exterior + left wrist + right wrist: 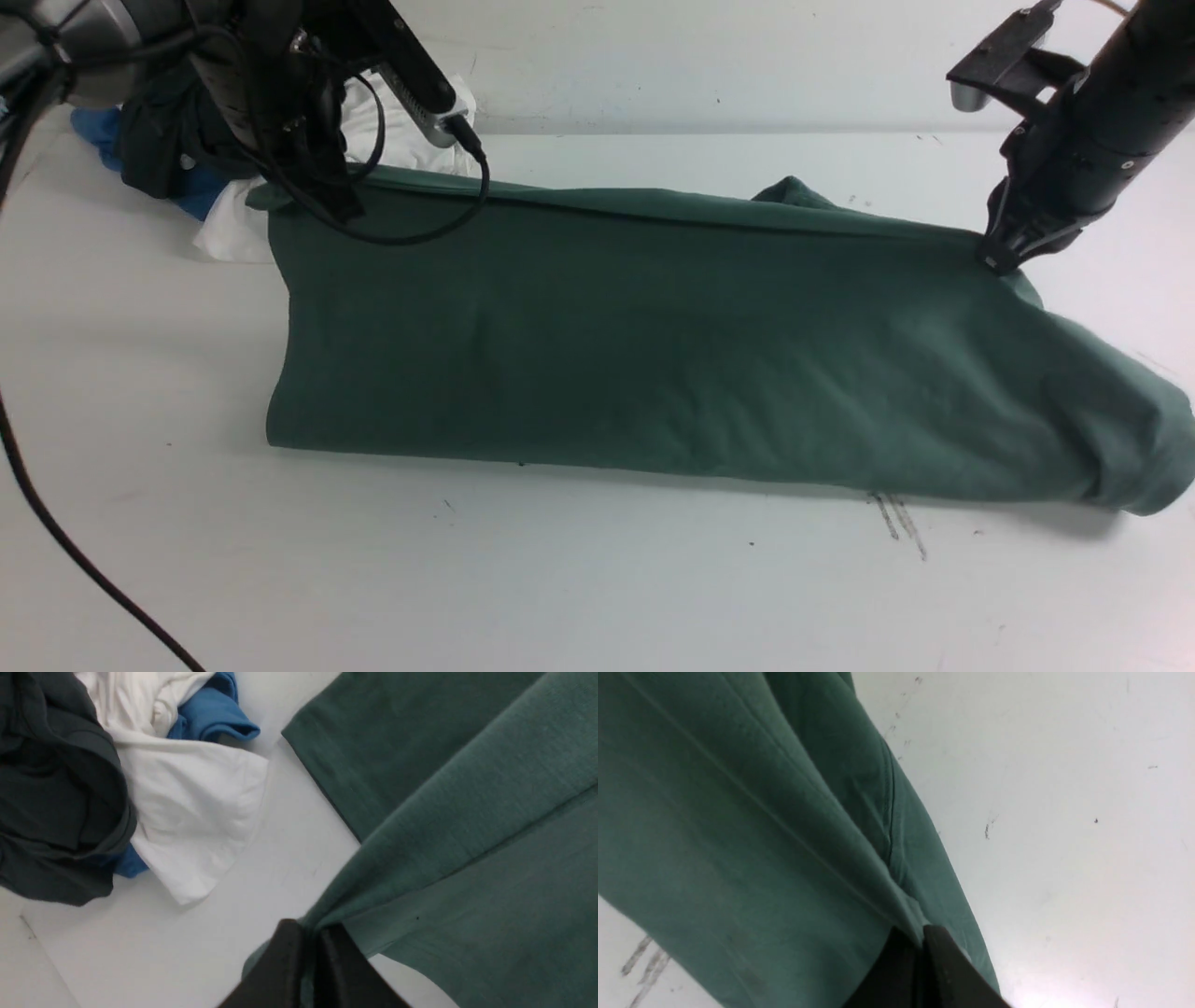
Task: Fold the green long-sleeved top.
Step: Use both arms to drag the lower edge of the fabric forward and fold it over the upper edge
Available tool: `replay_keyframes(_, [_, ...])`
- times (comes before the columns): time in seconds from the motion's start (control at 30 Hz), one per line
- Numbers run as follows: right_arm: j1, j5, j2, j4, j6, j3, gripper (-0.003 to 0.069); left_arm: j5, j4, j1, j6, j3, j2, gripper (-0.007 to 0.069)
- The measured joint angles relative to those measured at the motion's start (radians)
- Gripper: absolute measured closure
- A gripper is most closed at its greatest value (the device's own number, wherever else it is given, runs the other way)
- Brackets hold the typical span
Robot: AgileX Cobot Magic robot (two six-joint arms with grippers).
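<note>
The green long-sleeved top [635, 345] hangs as a wide sheet between my two arms, its upper edge lifted off the white table and its lower part resting on it. My left gripper [341, 210] is shut on the top's upper left corner; the left wrist view shows cloth [467, 812] pinched between the black fingers [287, 952] of this gripper [310, 933]. My right gripper [997, 261] is shut on the upper right edge, and in the right wrist view this gripper [919, 935] has green fabric [738, 835] running into it. A rolled end [1148, 448] droops at the far right.
A pile of other garments lies at the back left: a white one [196, 798], a blue one [215, 714] and a dark one [56, 788]. A black cable [56, 532] crosses the table's left front. Pen marks [896, 523] sit near the top's lower edge.
</note>
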Motion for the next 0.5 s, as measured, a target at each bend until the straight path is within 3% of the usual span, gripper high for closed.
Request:
replay_keyframes(0.33, [-0.005,-0.146,0.142,-0.003,0.049,-0.032,0.0657,-0.154,-0.021,0.035,-0.024,-0.038,0.185,0.0596])
replay_keyframes(0.5, [-0.015,-0.286,0.198,-0.095,0.187,-0.032,0.0559,-0.258,0.009,0.067,-0.101,-0.038,0.237,0.0476])
